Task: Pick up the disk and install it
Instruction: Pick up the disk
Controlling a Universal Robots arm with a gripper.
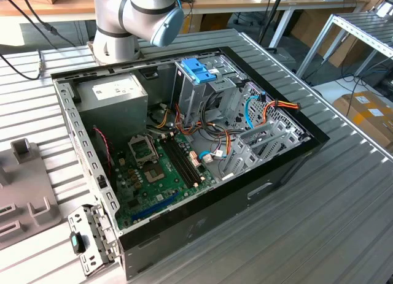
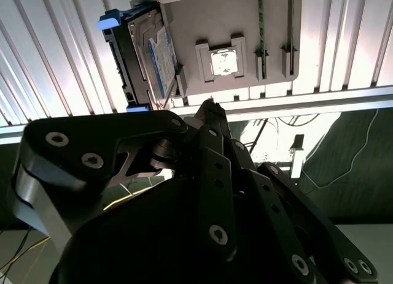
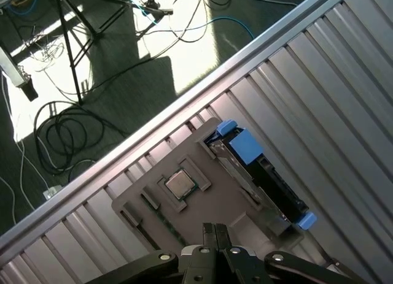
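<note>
Above the grey holder point(image 3: 216, 201), the gripper point(image 3: 209, 227) hovers pressed together, empty, near the disk point(image 3: 265, 173).

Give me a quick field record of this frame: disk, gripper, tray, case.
disk: standing on edge in a slot of the grey tray, blue rails on, not picked up
gripper: over the tray, not touching the disk, holding nothing
fingers: shut
chip: in the tray's square pocket, beside the disk
computer case: open on the ribbed table, motherboard exposed
</note>
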